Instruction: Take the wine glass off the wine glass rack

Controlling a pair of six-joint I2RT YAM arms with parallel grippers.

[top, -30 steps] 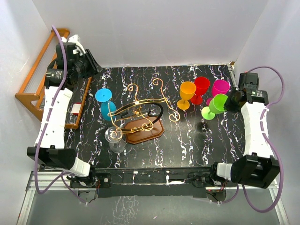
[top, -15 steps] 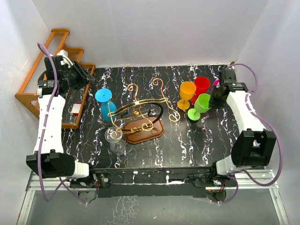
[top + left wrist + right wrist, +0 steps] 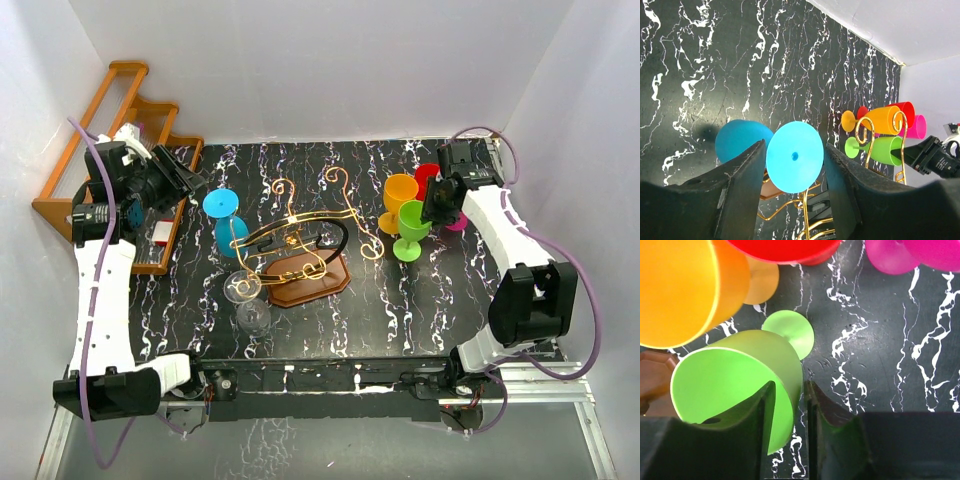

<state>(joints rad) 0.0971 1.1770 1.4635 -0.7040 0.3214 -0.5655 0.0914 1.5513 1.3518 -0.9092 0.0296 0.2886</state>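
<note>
The wine glass rack (image 3: 300,232), gold wire on a reddish-brown base, stands mid-table. A blue wine glass (image 3: 222,206) hangs upside down at its left end, and a clear glass (image 3: 248,302) is at its near-left end. My left gripper (image 3: 188,175) is open just left of the blue glass. In the left wrist view the glass's round blue foot (image 3: 794,156) shows between the fingers of the left gripper (image 3: 794,167), farther off and untouched. My right gripper (image 3: 432,207) is open astride the rim of an upright green glass (image 3: 412,220). One finger of the right gripper (image 3: 790,390) is inside the green glass (image 3: 730,385).
Orange (image 3: 400,190), red (image 3: 432,178) and pink (image 3: 458,222) glasses crowd round the green one at the right. An orange-brown stepped wooden shelf (image 3: 130,90) leans at the far left, with a small white and red object (image 3: 160,234) by its foot. White walls enclose the table.
The right arm carried the green glass left, stood it beside the orange one, and its jaws parted. The left arm swung round towards the blue glass and its jaws widened.
</note>
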